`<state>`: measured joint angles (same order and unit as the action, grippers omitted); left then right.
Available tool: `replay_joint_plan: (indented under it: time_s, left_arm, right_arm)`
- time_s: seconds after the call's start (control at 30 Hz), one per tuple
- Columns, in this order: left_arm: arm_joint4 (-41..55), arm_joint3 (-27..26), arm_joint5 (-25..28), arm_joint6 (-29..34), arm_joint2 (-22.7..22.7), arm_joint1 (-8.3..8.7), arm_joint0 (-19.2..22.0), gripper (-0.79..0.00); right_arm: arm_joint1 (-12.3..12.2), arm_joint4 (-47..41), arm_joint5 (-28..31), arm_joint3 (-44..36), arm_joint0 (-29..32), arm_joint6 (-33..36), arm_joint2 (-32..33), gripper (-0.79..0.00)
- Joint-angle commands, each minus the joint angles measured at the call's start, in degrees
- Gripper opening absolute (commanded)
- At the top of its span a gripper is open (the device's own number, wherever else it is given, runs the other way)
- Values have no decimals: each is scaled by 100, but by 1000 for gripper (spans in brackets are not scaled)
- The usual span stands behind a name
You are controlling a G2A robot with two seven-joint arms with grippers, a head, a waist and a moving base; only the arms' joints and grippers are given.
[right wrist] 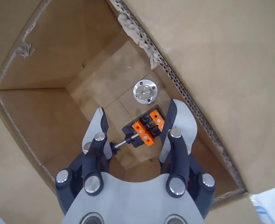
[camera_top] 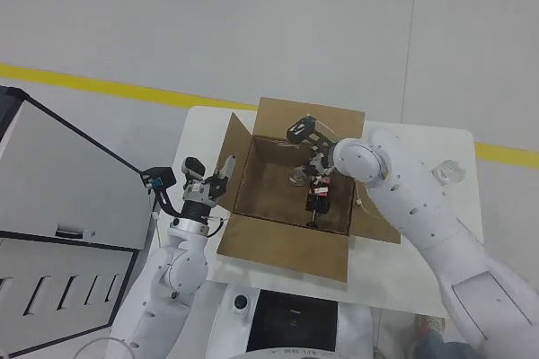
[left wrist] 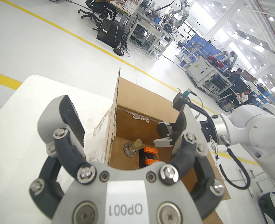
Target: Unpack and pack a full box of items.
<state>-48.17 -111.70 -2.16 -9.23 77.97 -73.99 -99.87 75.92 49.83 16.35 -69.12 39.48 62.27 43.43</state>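
The right gripper [right wrist: 138, 106] hung open inside the cardboard box [camera_top: 269, 193], just above an orange-and-black mini vise [right wrist: 144, 129] lying beside a metal flange [right wrist: 144, 92]. The left gripper [camera_top: 210, 165] was open too, outside the box's left wall, over the white surface [camera_top: 413, 144].

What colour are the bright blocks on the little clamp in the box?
The blocks are orange; the clamp is black. Right wrist view shows them best.

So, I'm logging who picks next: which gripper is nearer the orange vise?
Right. The right gripper is in the box, just above the vise; the left gripper is outside, beside a flap.
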Motion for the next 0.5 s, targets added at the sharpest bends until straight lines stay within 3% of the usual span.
replay_joint_plan:
  time_s: [0.0, 0.33, 0.4, 0.43, 0.47]
  left_arm:
    - [0, 0, 0, 0, 0, 0, 0, 0]
    - [0, 0, 0, 0, 0, 0, 0, 0]
    - [0, 0, 0, 0, 0, 0, 0, 0]
    - [0, 0, 0, 0, 0, 0, 0, 0]
    - [0, 0, 0, 0, 0, 0, 0, 0]
  right_arm:
    - [61, 300, -26, 5, -103, -15, -246, 0]
    - [57, 296, 75, 12, -46, -88, -266, 0]
    - [41, 320, 515, 174, -34, -211, -282, -259]
    - [41, 417, 943, 176, -100, -211, -363, -517]
    - [41, 448, 1267, 225, -159, -271, -396, -545]
